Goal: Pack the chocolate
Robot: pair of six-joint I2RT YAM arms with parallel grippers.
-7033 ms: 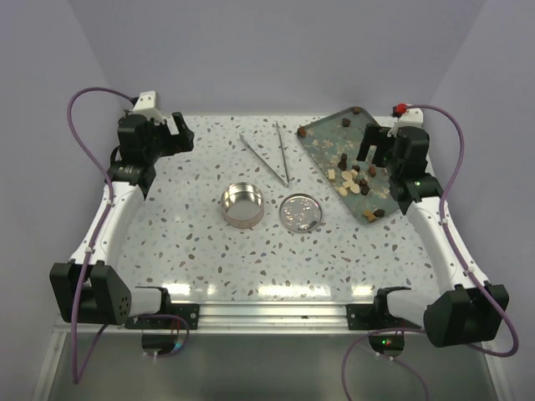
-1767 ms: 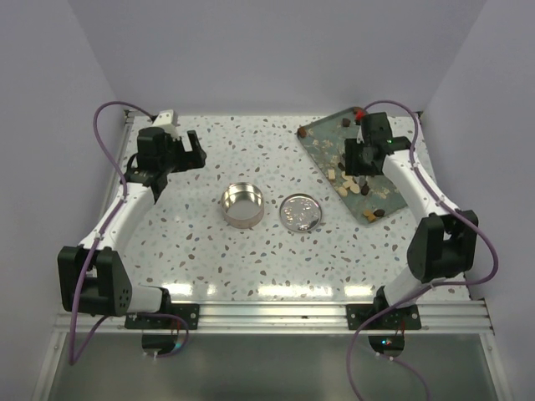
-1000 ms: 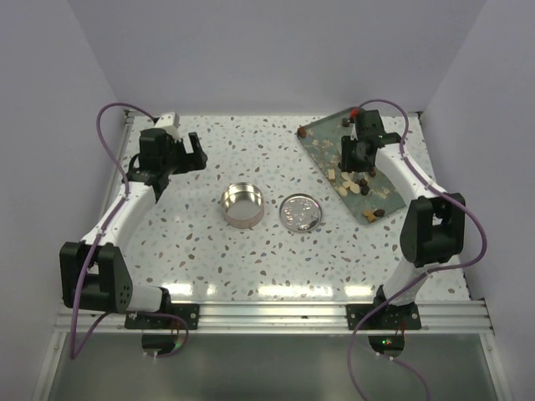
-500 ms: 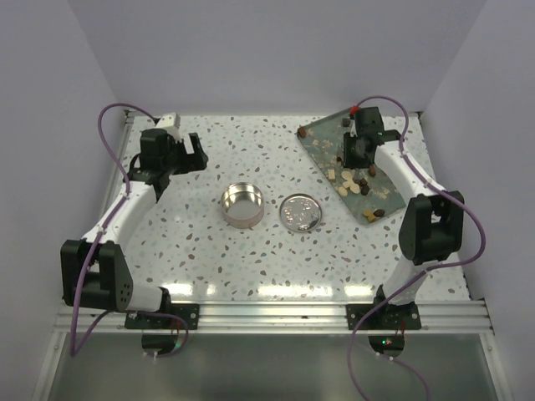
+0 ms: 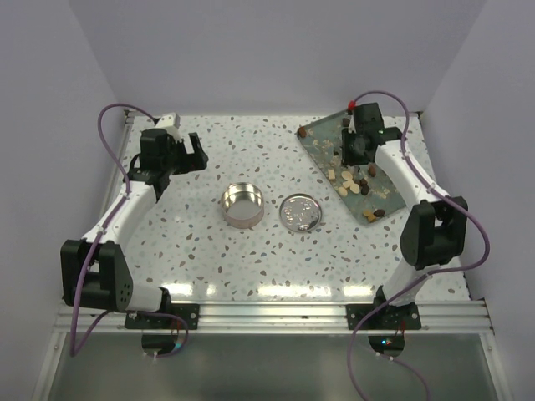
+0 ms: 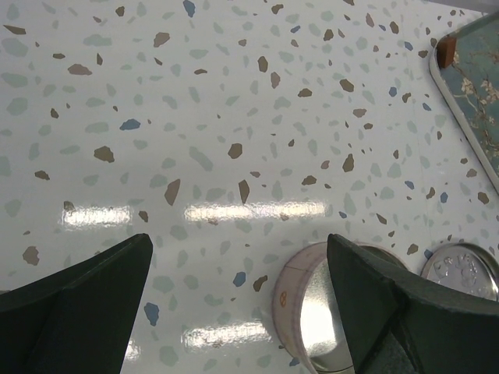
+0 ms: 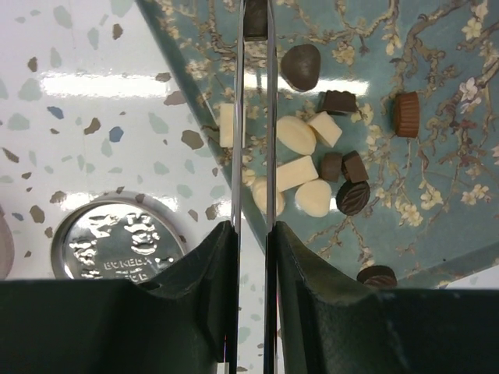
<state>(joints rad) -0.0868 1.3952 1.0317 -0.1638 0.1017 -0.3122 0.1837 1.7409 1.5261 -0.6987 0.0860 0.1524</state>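
Observation:
The chocolate [image 5: 355,180] lies as small dark and cream lumps on a blue-green floral tray [image 5: 322,138]. In the right wrist view the lumps [image 7: 312,167] cluster just right of a pair of metal tweezers [image 7: 236,156]. My right gripper [image 7: 251,234] is shut on the tweezers, whose two blades run forward over the tray [image 7: 437,156]. A dark piece [image 7: 255,23] sits between their tips. My right gripper [image 5: 355,150] hangs over the tray. My left gripper [image 5: 191,150] stands open and empty over the table, far left of the round tin [image 5: 242,205].
The tin's lid [image 5: 300,213] lies flat beside the tin, right of it. In the left wrist view the tin [image 6: 327,312] is by the right finger, with the lid [image 6: 460,269] and the tray's corner [image 6: 475,86] beyond. One dark lump [image 5: 302,131] sits in the tray's left corner.
My right gripper has closed on the tweezers, picked them up off the table and moved lower. The left arm has moved lower and slightly sideways.

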